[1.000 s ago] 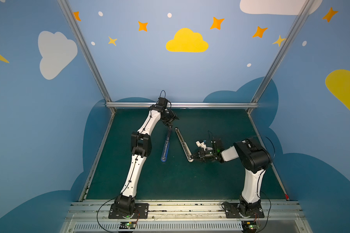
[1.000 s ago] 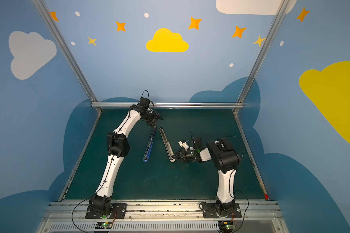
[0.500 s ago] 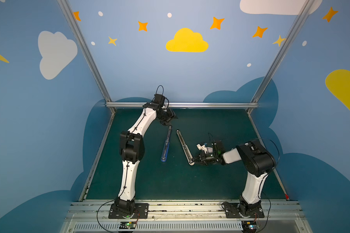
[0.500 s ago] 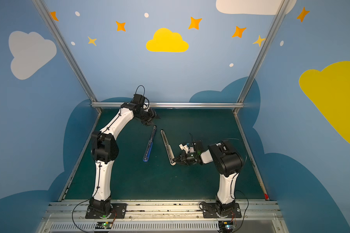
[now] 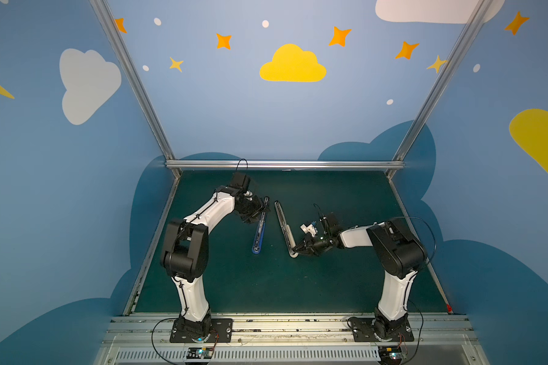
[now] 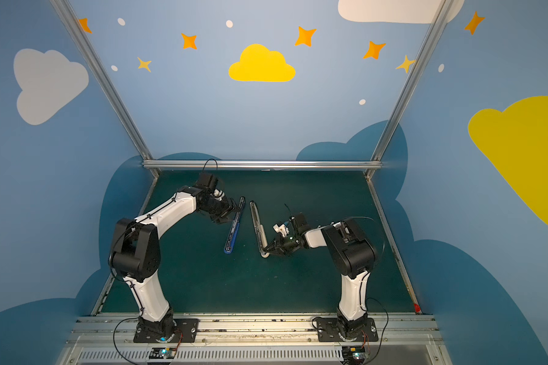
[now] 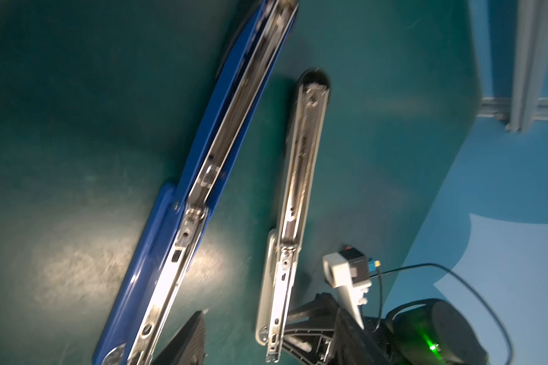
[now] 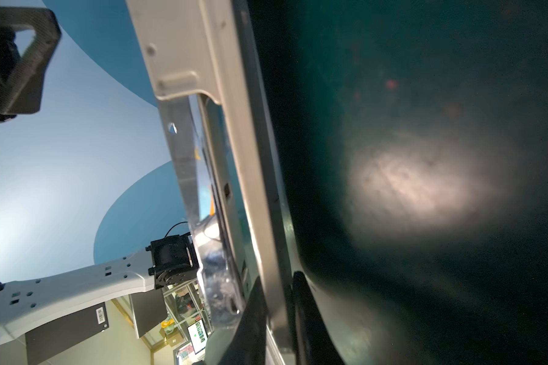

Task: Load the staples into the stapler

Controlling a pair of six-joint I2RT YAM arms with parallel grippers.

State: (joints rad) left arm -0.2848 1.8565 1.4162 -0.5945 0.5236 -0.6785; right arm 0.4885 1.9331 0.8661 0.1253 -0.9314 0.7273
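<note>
Grey stapler (image 5: 283, 226): every view shows us the right gripper (image 8: 278, 276) clamped on its near end; its long axis runs far to near. Left gripper (image 5: 264, 209): open and empty.

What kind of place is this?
Probably a robot test cell: a left arm and a right arm bolted to a metal rail, a green mat between aluminium posts, and walls painted with clouds and stars.
</note>
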